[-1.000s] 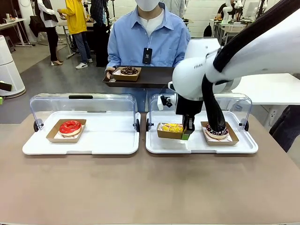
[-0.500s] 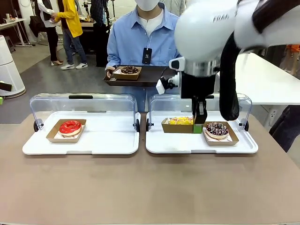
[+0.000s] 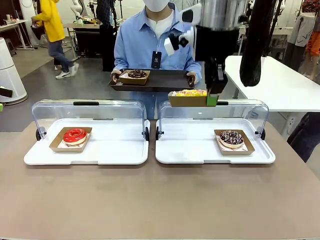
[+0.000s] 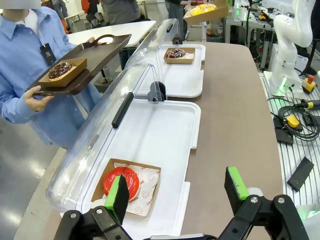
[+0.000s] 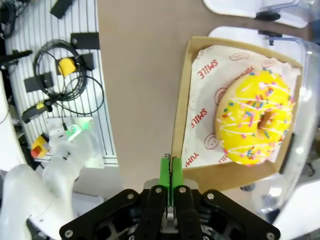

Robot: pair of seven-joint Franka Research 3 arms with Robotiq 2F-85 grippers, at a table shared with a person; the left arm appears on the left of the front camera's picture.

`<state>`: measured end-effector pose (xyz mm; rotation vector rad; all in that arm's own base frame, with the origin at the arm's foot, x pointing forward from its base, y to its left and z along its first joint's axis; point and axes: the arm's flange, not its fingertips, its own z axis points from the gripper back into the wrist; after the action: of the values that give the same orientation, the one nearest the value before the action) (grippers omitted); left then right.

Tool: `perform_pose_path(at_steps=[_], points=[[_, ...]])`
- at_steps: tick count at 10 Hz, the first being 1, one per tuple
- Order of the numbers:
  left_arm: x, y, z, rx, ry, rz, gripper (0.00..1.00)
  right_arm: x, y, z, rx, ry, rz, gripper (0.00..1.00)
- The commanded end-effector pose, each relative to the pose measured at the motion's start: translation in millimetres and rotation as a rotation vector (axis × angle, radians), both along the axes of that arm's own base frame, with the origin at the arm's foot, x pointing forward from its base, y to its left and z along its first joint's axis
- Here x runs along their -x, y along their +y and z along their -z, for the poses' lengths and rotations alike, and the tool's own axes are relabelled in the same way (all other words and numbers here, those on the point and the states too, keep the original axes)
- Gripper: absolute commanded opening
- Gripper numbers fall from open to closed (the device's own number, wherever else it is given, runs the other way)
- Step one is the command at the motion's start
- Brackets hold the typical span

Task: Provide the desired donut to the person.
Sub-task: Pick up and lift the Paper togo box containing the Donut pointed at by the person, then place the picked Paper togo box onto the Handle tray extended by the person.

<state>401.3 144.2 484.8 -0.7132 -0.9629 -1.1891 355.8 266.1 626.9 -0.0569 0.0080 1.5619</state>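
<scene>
My right gripper (image 3: 212, 100) (image 5: 170, 172) is shut on the rim of a cardboard tray (image 3: 187, 101) (image 5: 235, 172) that carries a yellow sprinkled donut (image 3: 189, 93) (image 5: 256, 122). The tray hangs in the air above the right display case, just in front of the person (image 3: 155, 42) in the light blue shirt. That person holds a dark serving tray (image 3: 160, 81) (image 4: 95, 60) with a chocolate donut (image 3: 137, 74) (image 4: 60, 69) on it. My left gripper (image 4: 177, 192) stands open off to the left side, facing the left case with a red glazed donut (image 4: 121, 181) (image 3: 75, 135).
A chocolate sprinkled donut (image 3: 231, 138) (image 4: 176, 53) in its cardboard tray sits in the right white case (image 3: 190, 150). Both clear lids (image 3: 89, 107) stand raised at the back. A white table (image 3: 280, 90) is behind on the right. The brown tabletop (image 3: 160, 200) lies bare in front.
My right gripper has lifted the yellow donut's tray out of the right case, up and toward the person's serving tray. The left arm has not visibly moved.
</scene>
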Motion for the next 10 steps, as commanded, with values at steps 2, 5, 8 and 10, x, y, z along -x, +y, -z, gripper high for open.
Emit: perform_pose_path(at_steps=[2,5,8,10], points=[[1.1,-0.2,-1.7,0.012,0.003,-0.014,1.00,0.0,0.0,0.0,0.000,0.000,0.000,0.00],[1.1,-0.2,-1.7,0.012,0.003,-0.014,1.00,0.0,0.0,0.0,0.000,0.000,0.000,0.00],[1.1,-0.2,-1.7,0.012,0.003,-0.014,1.00,0.0,0.0,0.0,0.000,0.000,0.000,0.00],[1.1,-0.2,-1.7,0.012,0.003,-0.014,1.00,0.0,0.0,0.0,0.000,0.000,0.000,0.00]])
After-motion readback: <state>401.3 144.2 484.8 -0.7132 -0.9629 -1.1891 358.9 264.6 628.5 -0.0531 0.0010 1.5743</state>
